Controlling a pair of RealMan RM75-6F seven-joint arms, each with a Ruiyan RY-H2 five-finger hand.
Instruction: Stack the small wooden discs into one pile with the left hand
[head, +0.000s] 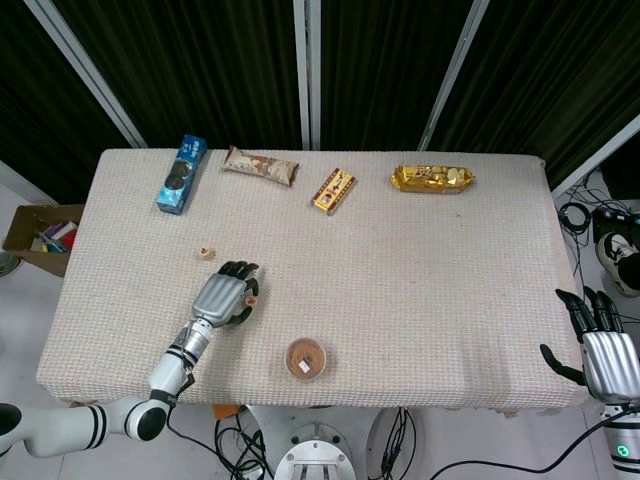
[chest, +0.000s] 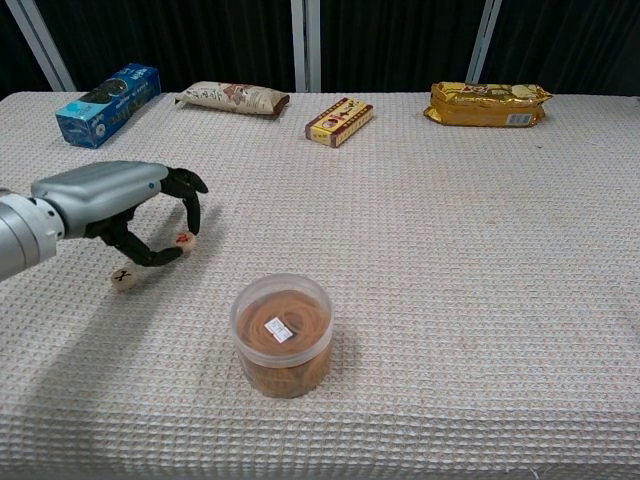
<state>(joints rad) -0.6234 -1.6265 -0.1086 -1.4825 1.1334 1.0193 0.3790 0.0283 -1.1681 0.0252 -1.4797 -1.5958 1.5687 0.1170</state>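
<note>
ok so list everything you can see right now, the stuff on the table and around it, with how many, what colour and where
small wooden discs: four, light wood; one pinched in the left hand, one on the cloth just under that hand, two stacked farther back and left
plastic tub: one, clear with brown contents, near front edge
blue box: one, back left
snack packet: one, beige and brown, back, right of the blue box
small snack box: one, yellow and red, back centre
gold packet: one, back right
table: one, covered in beige woven cloth
cardboard box: one, brown, on the floor left of the table
left hand: silver with black fingers, front left, pinching a disc
right hand: silver and black, off the table's right front corner, fingers apart, holding nothing
</note>
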